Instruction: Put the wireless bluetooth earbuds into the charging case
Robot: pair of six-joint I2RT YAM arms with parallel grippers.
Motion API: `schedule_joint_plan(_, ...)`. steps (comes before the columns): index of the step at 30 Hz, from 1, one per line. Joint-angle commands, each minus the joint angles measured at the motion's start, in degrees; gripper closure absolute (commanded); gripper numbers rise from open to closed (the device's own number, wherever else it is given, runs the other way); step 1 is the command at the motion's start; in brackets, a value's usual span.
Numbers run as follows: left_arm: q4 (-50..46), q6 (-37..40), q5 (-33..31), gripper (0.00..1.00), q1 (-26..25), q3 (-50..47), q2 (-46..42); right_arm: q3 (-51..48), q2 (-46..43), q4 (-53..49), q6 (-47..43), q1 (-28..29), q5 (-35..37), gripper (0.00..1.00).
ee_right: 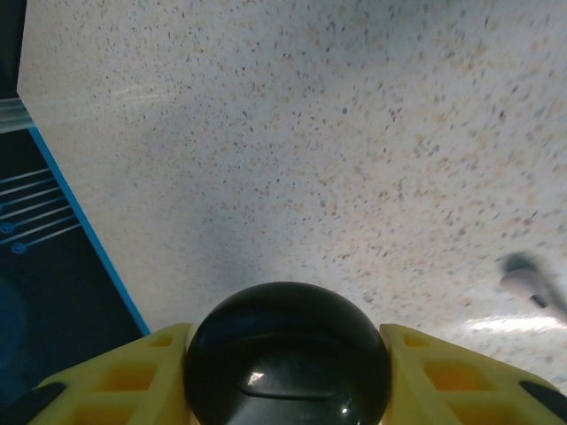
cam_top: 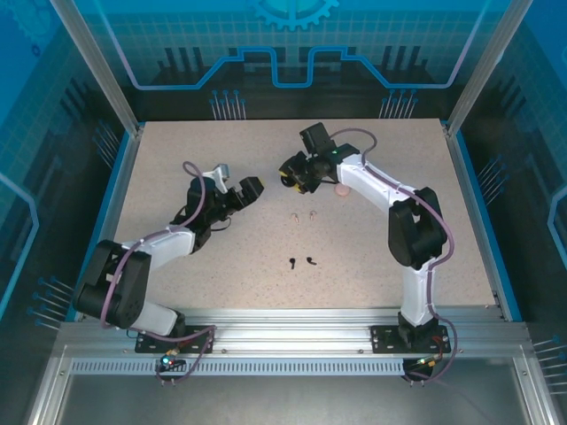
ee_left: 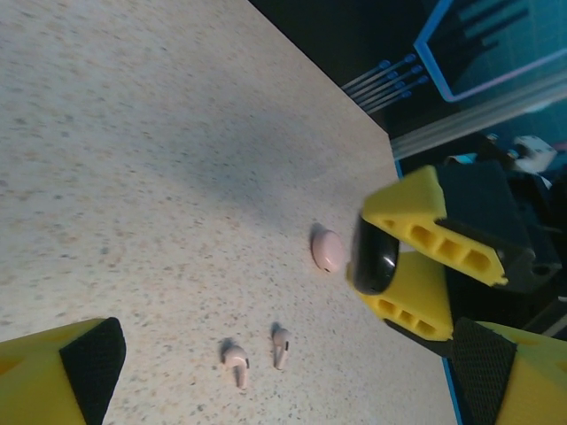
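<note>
- Speckled counter (cam_top: 168,177): pink earbuds (cam_top: 293,215) lie mid-surface, black earbuds (cam_top: 311,260) nearer the arm bases, pink case (cam_top: 341,190) nearby.
- R claw (cam_top: 291,177) clamps black case (ee_right: 285,354) above counter.
- L claw (cam_top: 246,190) gapes wide.

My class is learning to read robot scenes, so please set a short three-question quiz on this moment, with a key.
1. True or false: the right gripper is shut on the black case.
2. How many earbuds lie loose on the table? A) two B) four C) six
3. Fill in: the left gripper holds nothing and its jaws stand ____.

Key: 1 true; 2 B; 3 open.
</note>
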Motion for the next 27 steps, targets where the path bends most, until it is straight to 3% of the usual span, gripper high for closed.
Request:
schedule_joint_plan(1,9.0,0.1,1.6,0.02,-1.9,0.3,2.6,1.4,-0.4,2.7,10.1,1.4,-0.6,0.57)
schedule_joint_plan(11,13.6,0.2,1.3,0.38,-4.4,4.4,9.4,2.2,-2.2,0.7,14.3,5.2,5.3,0.57)
schedule_joint_plan(20,15.1,-0.2,1.3,0.49,-4.5,5.4,11.8,1.6,-2.1,1.8,14.7,5.9,5.0,0.57)
schedule_joint_plan(27,16.9,-1.1,0.5,0.51,-4.8,5.3,12.8,1.8,-1.8,2.3,15.4,6.4,5.2,0.57)
